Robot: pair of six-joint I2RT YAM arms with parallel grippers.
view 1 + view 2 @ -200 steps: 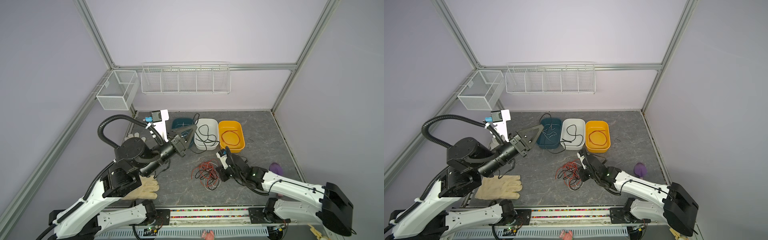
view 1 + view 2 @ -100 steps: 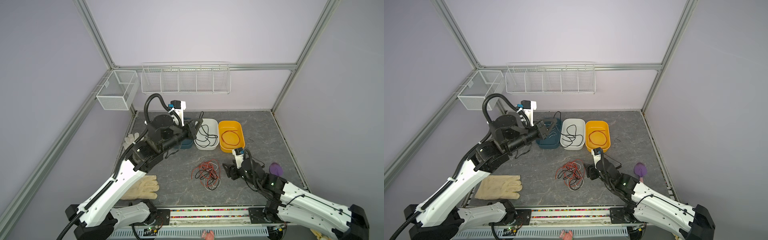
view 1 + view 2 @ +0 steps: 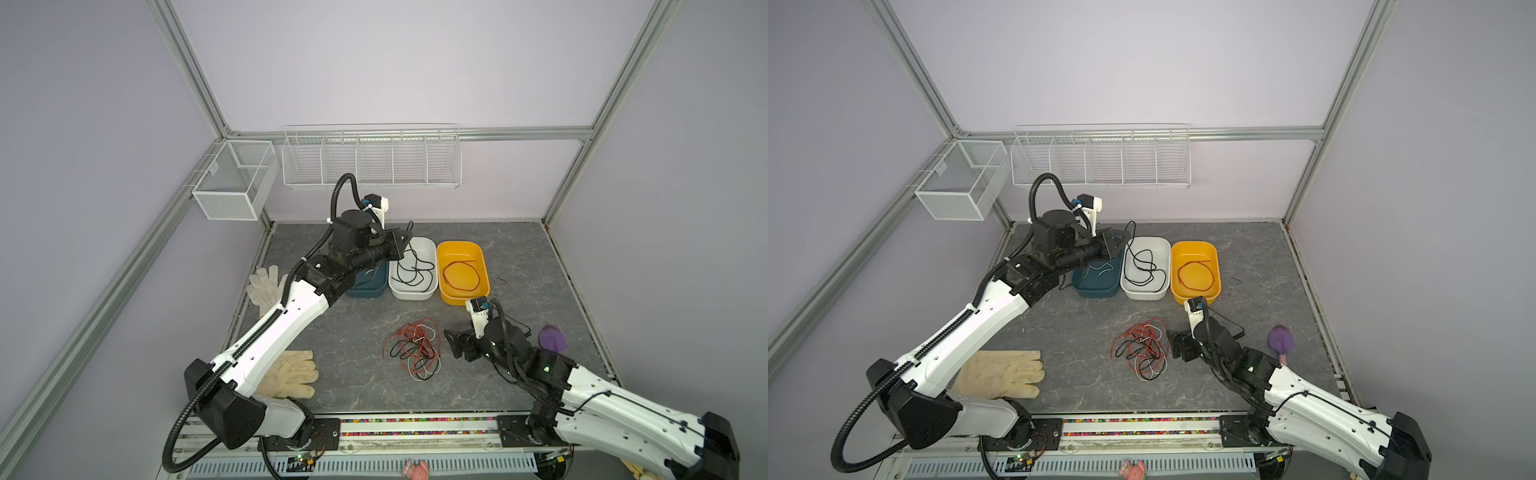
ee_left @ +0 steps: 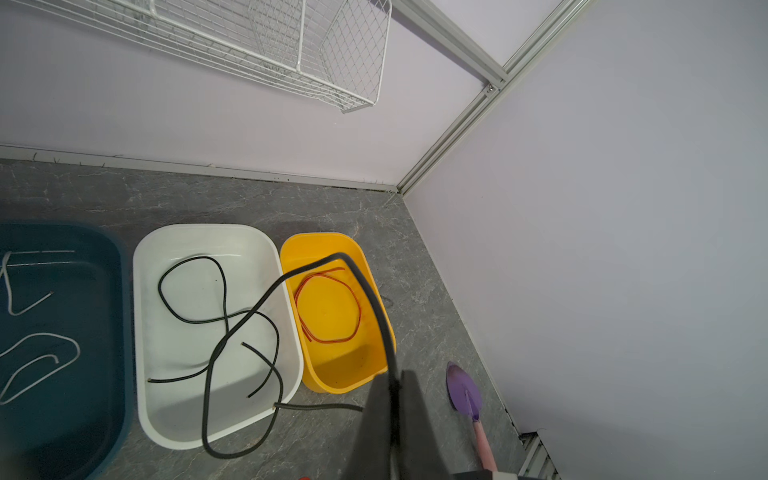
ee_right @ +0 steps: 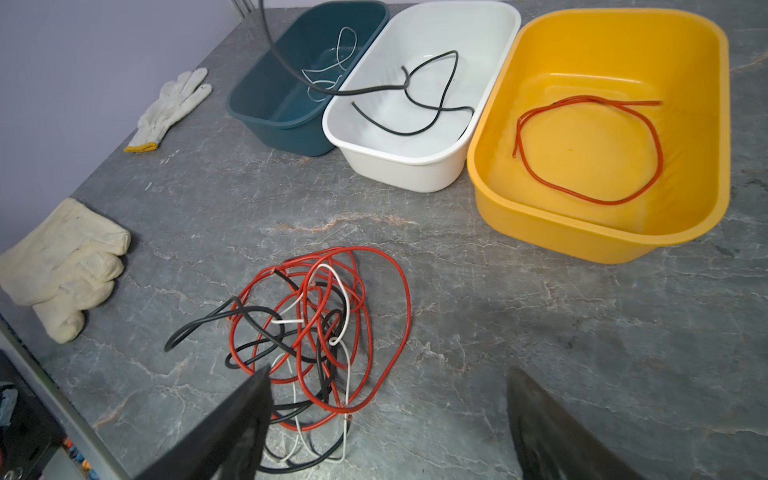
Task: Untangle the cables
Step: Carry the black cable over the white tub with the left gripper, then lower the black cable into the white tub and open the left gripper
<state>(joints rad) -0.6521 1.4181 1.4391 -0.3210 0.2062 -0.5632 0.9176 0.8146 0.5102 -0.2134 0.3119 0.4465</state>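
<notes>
1. The left end effector point(image 4: 392, 384) is clenched on a black cable point(image 4: 286, 276), holding it up so that its loops hang over the white bin point(image 3: 413, 294).
2. The right end effector point(image 3: 452, 344) is released, with its jaws spread wide and nothing between them.
3. The tangle of red, black and white cables point(image 3: 413, 347) lies on the grey desk point(image 3: 519, 257), just beside the right end effector and in front of the bins.

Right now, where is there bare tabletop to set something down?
Bare: between the cream work glove and the tangled red, black and white cables; between that tangle and the row of plastic tubs; right of the yellow tub. Crowded: the tangle beside the open right gripper.
</notes>
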